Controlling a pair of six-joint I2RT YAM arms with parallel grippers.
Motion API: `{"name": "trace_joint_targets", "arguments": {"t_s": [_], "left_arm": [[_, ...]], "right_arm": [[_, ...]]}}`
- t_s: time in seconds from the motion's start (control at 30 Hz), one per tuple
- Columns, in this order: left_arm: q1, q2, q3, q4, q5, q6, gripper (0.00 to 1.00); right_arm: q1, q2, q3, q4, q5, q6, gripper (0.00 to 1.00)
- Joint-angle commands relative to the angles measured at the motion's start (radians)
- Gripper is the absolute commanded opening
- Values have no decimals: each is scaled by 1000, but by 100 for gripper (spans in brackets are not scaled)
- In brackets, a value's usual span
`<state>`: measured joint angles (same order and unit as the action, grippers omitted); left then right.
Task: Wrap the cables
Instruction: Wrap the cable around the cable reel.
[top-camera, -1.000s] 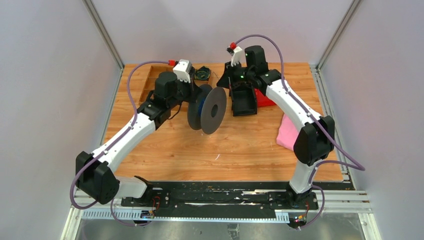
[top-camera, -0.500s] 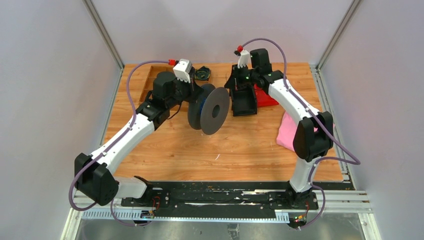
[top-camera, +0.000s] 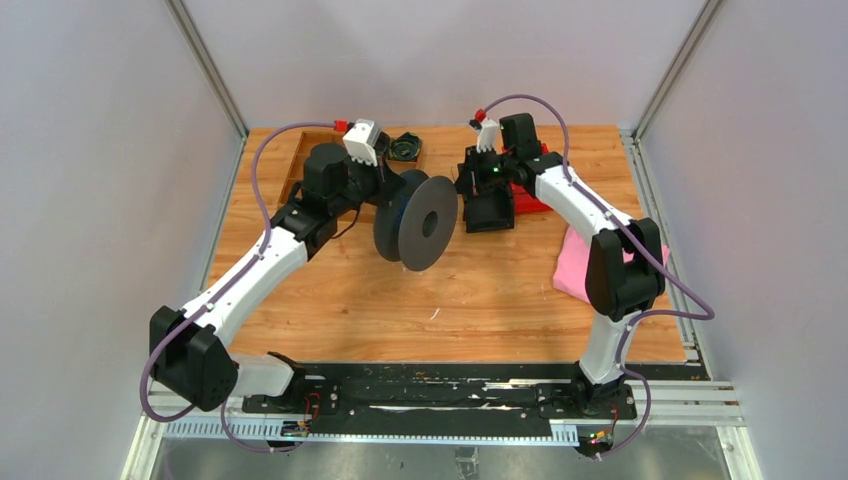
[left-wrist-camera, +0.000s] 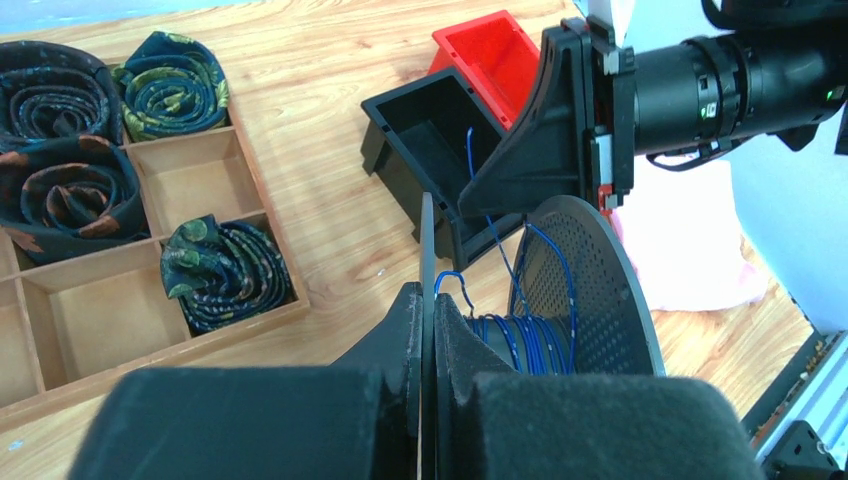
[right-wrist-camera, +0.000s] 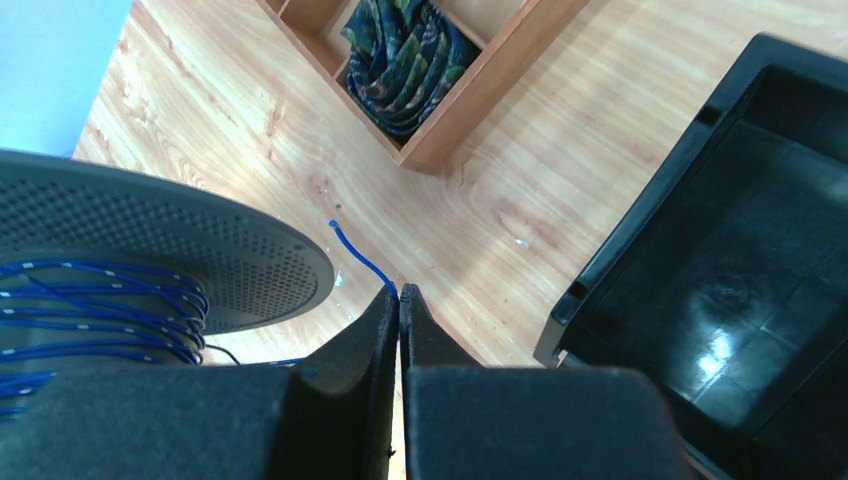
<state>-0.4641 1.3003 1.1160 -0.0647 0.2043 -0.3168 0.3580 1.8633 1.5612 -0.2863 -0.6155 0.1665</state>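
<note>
- Right tool (right-wrist-camera: 399, 298), pinched shut on the blue wire (right-wrist-camera: 358, 253), has shifted beside the spool (top-camera: 428, 222).
- Left tool (left-wrist-camera: 427, 305) stays clamped on the spool rim; winding looks mid-turn.

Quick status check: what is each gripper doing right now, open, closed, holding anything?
Left gripper: closed, pinching the flange edge of the grey spool.
Right gripper: closed, pinching the blue wire near its free end.

Wooden tray (left-wrist-camera: 190, 175) of rolled ties (left-wrist-camera: 215, 275), black bin (left-wrist-camera: 425, 140), perhaps pink cloth (top-camera: 574, 268)
</note>
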Motion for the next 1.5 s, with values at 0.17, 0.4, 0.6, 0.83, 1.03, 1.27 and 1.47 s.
{"name": "trace_joint_targets", "arguments": {"t_s": [0.17,0.4,0.6,0.83,1.03,1.27,1.47], "left_arm": [[28,-41,22,92,69,-64,0],[45,-36,31,101,94,-99,0],[72,-39,29,108,91,-132,0],[125,-38,10,129,79,-203,0],[184,-31,-21,159,74,-321,0],[247,-25,-75,183,67,-475,1],[279,-9,-101,230,86,-537,0]], "right_arm": [[-10,9,-78,33,-31,-2,3],[4,13,-118,46,-71,6,3],[11,6,-147,50,-119,16,3],[16,-2,-191,74,-218,59,3],[33,-3,-246,182,-288,148,2],[61,0,-334,385,-324,351,1],[95,25,-354,503,-330,482,2]]}}
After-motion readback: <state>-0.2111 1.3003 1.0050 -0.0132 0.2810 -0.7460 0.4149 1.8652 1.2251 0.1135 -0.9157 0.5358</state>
